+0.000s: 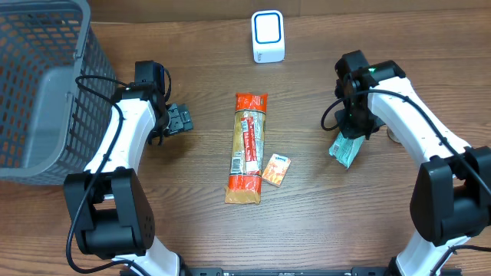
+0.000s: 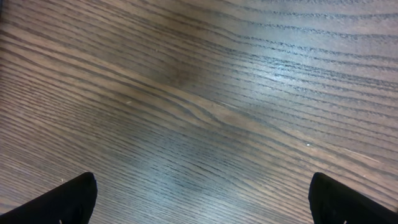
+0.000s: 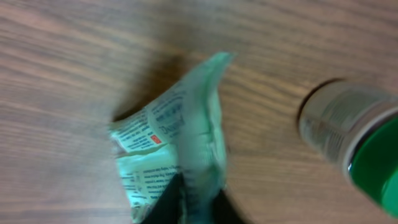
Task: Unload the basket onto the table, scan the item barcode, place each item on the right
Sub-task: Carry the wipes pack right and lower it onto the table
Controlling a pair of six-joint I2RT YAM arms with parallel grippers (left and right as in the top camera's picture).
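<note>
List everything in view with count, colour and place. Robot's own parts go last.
basket: one, grey wire, far left
scanner: one, white with blue ring, top centre
long snack pack: one, orange, centre
small box: one, orange-yellow, right of long snack pack
pouch: one, green, at right gripper
bottle: one, green cap, beside pouch
table: one, brown wood
left gripper: one, black, open
right gripper: one, black, at pouch

Long packet (image 1: 248,148) lies central on the tabletop (image 1: 322,230) — small box (image 1: 277,169) just right of it. Scanner (image 1: 268,36) behind; basket (image 1: 80,46) far left; pouch (image 1: 345,149) right, beside jar (image 3: 339,127).
</note>
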